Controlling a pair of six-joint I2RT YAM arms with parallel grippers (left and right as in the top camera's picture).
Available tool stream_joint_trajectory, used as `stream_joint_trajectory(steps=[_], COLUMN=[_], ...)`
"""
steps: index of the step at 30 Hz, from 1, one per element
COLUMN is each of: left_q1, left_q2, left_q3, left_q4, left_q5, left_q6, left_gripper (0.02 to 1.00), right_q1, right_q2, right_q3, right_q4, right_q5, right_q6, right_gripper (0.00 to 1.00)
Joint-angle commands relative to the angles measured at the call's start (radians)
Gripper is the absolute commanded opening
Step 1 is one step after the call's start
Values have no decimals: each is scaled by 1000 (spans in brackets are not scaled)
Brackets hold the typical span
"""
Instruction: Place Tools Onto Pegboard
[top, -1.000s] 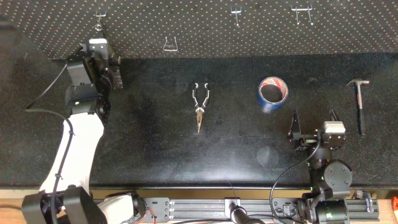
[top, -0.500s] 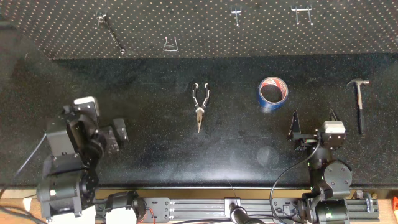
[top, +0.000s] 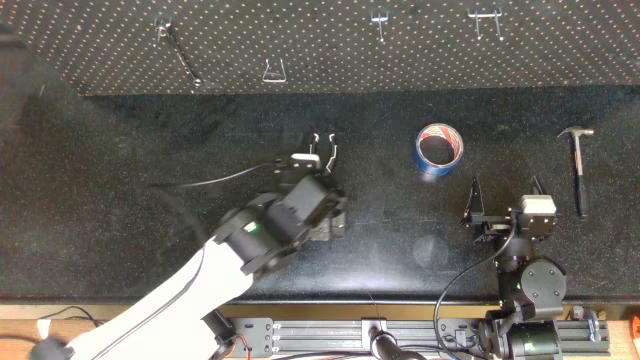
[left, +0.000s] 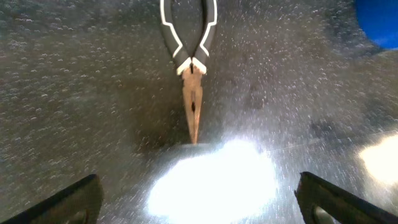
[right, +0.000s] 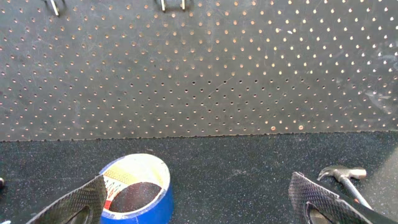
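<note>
Needle-nose pliers with black handles lie on the dark mat, tip toward the table's front. In the top view their handles poke out from behind my left gripper. My left gripper hovers above the mat just in front of the pliers' tip, open wide and empty. A wrench hangs on the pegboard at back left. A blue tape roll and a hammer lie on the mat to the right. My right gripper stands open and empty near the front right, facing the tape roll.
Empty hooks hang on the pegboard: a triangular hook, a middle hook and a double hook. A bright glare patch shines on the mat under the left gripper. The hammer lies beside the right gripper.
My left arm has left the pegboard at back left, where the wrench now hangs, pulled back toward the front, then swung to the middle over the pliers. The right arm has not moved.
</note>
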Motion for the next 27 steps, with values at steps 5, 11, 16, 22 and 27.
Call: stream_joint_trajectory(steps=[5, 11, 16, 22, 27], left_q1=[181, 227, 249, 285, 291], left_q2=[402, 531, 577, 600, 637], left_q3=[344, 348, 348, 348, 351], left_q4=[-53, -4, 31, 86, 94], left_q5=[163, 165, 126, 158, 158], left_q6=[26, 174, 180, 230, 229], left_gripper=[1000, 998, 998, 1000, 998], right_q1=[-3, -3, -3, -3, -3], right_q2=[-6, -6, -6, -6, -6], right_q3=[-5, -5, -5, -5, -5], right_q4=[-3, -3, -3, -3, -3], right_q5=[9, 9, 9, 9, 9], right_q6=[8, 8, 8, 8, 8], right_gripper=[958, 958, 958, 958, 958])
